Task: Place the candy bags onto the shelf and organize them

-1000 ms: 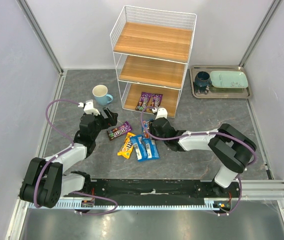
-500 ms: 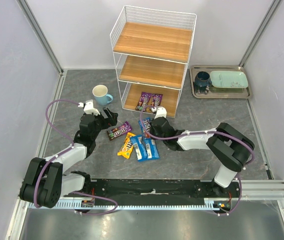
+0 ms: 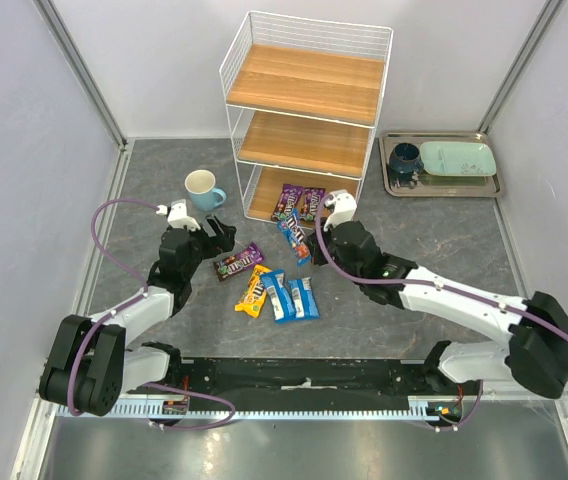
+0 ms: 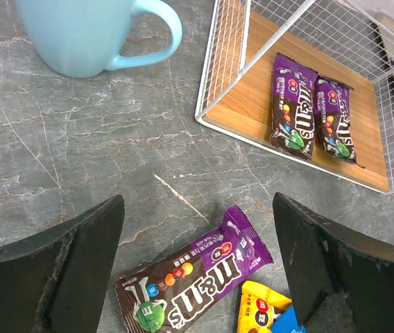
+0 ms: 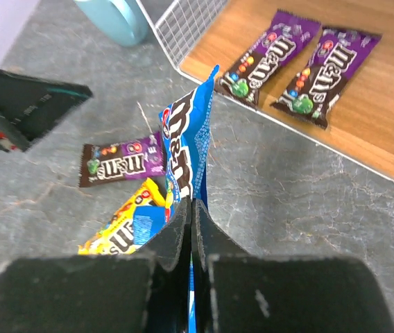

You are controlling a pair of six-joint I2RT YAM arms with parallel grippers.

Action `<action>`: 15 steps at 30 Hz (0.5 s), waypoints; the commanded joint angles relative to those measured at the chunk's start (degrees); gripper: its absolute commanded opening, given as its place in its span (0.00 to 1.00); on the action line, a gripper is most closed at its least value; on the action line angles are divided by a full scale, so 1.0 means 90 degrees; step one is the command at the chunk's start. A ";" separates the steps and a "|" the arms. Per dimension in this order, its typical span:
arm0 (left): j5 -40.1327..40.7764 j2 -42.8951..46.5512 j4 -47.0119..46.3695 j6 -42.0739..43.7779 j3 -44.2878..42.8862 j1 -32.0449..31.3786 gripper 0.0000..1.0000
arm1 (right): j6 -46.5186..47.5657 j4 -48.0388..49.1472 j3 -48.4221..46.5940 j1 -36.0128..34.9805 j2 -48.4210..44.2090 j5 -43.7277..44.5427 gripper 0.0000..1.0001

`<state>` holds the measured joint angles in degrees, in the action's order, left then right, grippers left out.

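**Status.** The right claw (image 5: pixel 191 208) is clenched on the lower edge of a blue bag (image 5: pixel 186 139). The bag stands edge-on above the tabletop (image 3: pixel 154 170), just short of the shelf (image 3: pixel 309 110), which lies at 12 o'clock from it. The left claw (image 4: pixel 197 208) is released, its fingers spread either side of a purple bag (image 4: pixel 193 274) without touching it.

**Placed and outstanding.** Two purple bags (image 5: pixel 301 55) lie side by side on the bottom board (image 5: pixel 363 132). Besides the purple bag, a yellow bag (image 3: pixel 252 290) and two blue bags (image 3: pixel 279 296) remain on the tabletop.

**Risks, as judged.**
- The hold is a thin pinch at one end of a glossy, limp packet. It could slide out or fold over on the way in.
- The free upper corner leads. It may snag the shelf's front wire as it enters the lowest tier.
- The bare board lies at 3 o'clock of the placed pair. A release short of that would put the bag on top of them and spoil the order.
- The two claws work close together, so the right arm could brush the left claw as it draws back.

**Coverage by view.**
- Only the right wrist view shows the pinch and how little of the packet is gripped. From above, the arm largely hides this.
- Only the top view shows all three boards and the full count of bags.
- The left wrist view alone confirms the gap between its fingers and the purple bag. It also shows the cup (image 4: pixel 93 31) at 11 o'clock.
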<state>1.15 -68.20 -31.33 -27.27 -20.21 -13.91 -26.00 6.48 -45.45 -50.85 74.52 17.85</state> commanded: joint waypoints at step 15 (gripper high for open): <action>-0.0040 0.0117 -0.0142 -0.0203 -0.0128 -0.0017 0.94 | -0.0002 0.1007 -0.0984 -0.0073 -0.0625 0.0780 0.00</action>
<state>1.13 -68.20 -31.33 -27.33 -20.21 -13.91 -25.69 7.55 -50.15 -51.18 67.07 21.71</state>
